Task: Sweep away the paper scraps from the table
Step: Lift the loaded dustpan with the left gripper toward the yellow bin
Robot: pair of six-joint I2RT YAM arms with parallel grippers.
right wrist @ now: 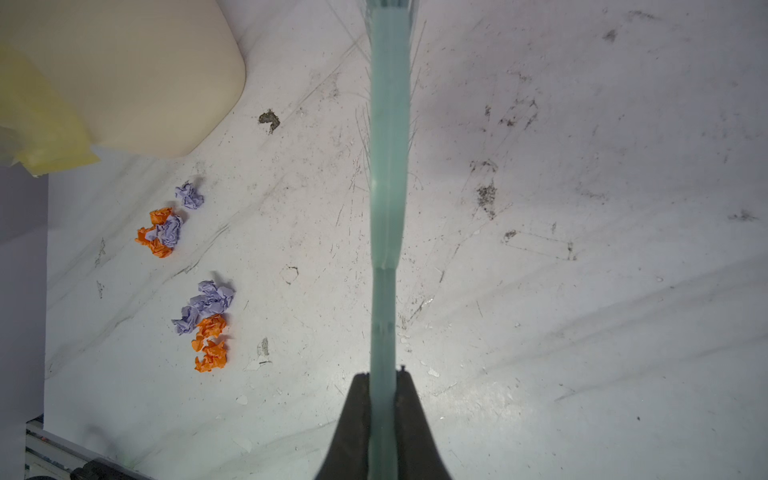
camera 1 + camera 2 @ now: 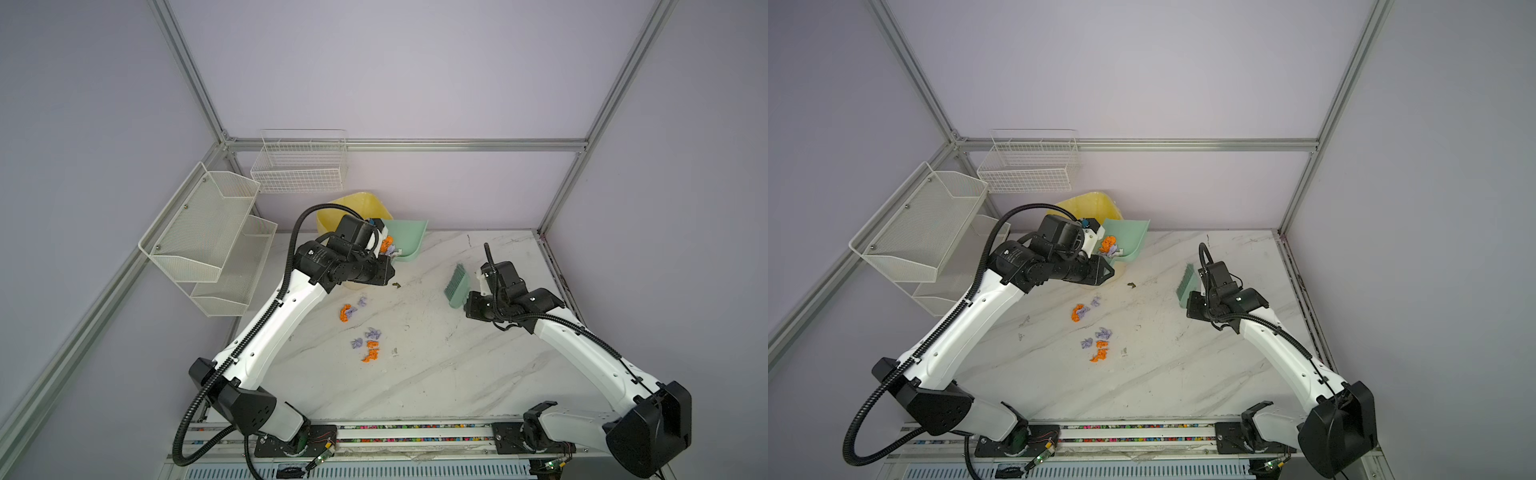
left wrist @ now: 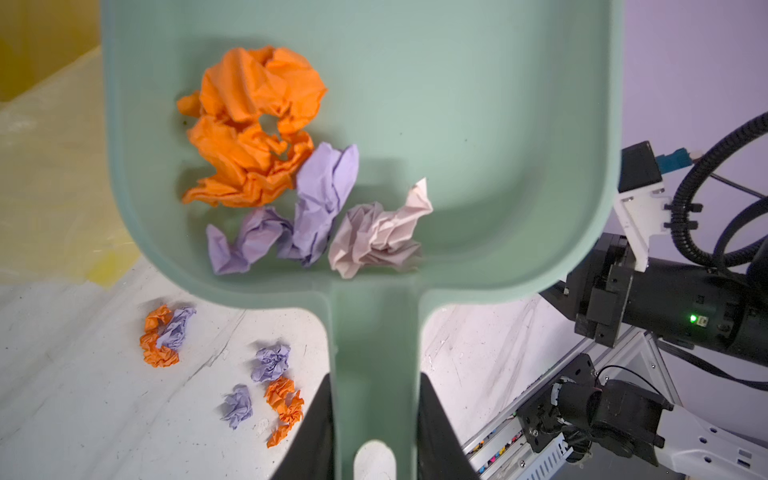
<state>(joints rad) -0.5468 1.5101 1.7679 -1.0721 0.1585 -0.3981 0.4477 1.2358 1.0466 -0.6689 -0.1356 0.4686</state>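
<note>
My left gripper (image 3: 376, 415) is shut on the handle of the green dustpan (image 3: 457, 104), which is lifted off the table (image 2: 457, 374) beside the yellow bin (image 2: 353, 208). Orange, lilac and pale pink paper scraps (image 3: 257, 124) lie in the pan. More paper scraps (image 2: 347, 312) stay on the table's middle in two loose groups, the nearer group (image 2: 370, 345) closer to the front. My right gripper (image 1: 382, 386) is shut on the handle of the green brush (image 2: 456, 286), held right of the scraps (image 1: 208, 324) with its bristles pointing left and down.
The yellow bin (image 2: 1088, 208) with its plastic liner stands at the table's back left, under the left wrist. White mesh shelves (image 2: 208, 232) and a wire basket (image 2: 299, 166) hang on the left and back walls. A dark speck (image 2: 396, 285) lies near the bin. Aluminium rails (image 2: 415, 432) edge the front.
</note>
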